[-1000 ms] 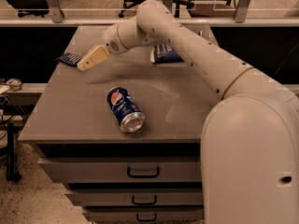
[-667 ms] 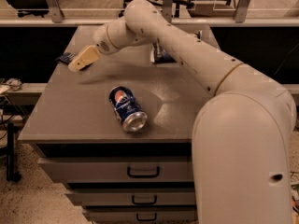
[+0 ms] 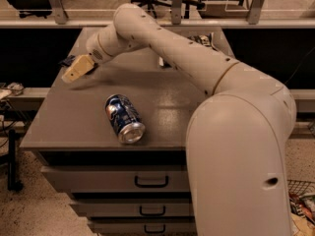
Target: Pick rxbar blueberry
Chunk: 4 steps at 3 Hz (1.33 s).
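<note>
The rxbar blueberry [image 3: 66, 61] shows only as a small dark navy sliver at the far left edge of the grey tabletop [image 3: 69, 127]. My gripper [image 3: 74, 73], tan at the tip, sits right over it and hides most of it. I cannot tell whether it touches the bar. My white arm reaches in from the right, across the back of the table.
A blue Pepsi can [image 3: 124, 118] lies on its side near the front middle of the table, its open end towards the front. A snack packet [image 3: 204, 39] lies at the back right, partly behind my arm. Drawers [image 3: 147, 181] are below the top. Chairs stand behind a rail.
My gripper has moved left and slightly towards the table's left edge. It now covers the dark bar, which showed beside it before. The can has moved slightly left.
</note>
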Each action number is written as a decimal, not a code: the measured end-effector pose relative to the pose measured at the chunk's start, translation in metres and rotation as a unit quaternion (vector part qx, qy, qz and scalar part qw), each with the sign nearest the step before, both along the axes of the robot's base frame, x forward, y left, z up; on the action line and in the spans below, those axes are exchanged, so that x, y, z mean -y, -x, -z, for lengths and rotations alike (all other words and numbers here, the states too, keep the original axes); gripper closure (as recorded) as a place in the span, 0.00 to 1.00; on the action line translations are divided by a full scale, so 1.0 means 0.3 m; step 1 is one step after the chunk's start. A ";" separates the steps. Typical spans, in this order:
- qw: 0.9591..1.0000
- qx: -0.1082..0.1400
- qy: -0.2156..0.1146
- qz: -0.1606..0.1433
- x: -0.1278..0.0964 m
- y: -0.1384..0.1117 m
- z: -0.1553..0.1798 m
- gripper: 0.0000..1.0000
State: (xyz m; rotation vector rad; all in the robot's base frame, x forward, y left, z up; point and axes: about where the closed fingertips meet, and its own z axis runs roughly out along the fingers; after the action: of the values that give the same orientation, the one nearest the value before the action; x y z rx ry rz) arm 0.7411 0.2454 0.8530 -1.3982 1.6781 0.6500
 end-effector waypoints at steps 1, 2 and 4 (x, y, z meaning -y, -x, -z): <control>1.000 -0.016 -0.001 -0.008 -0.052 -0.001 0.045 0.20; 1.000 -0.025 -0.002 -0.016 -0.084 -0.003 0.066 0.41; 0.999 -0.028 -0.001 -0.016 -0.090 -0.004 0.071 0.89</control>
State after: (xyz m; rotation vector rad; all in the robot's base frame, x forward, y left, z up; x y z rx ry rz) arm 0.7424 0.2725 0.8318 -1.4196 1.7006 0.7160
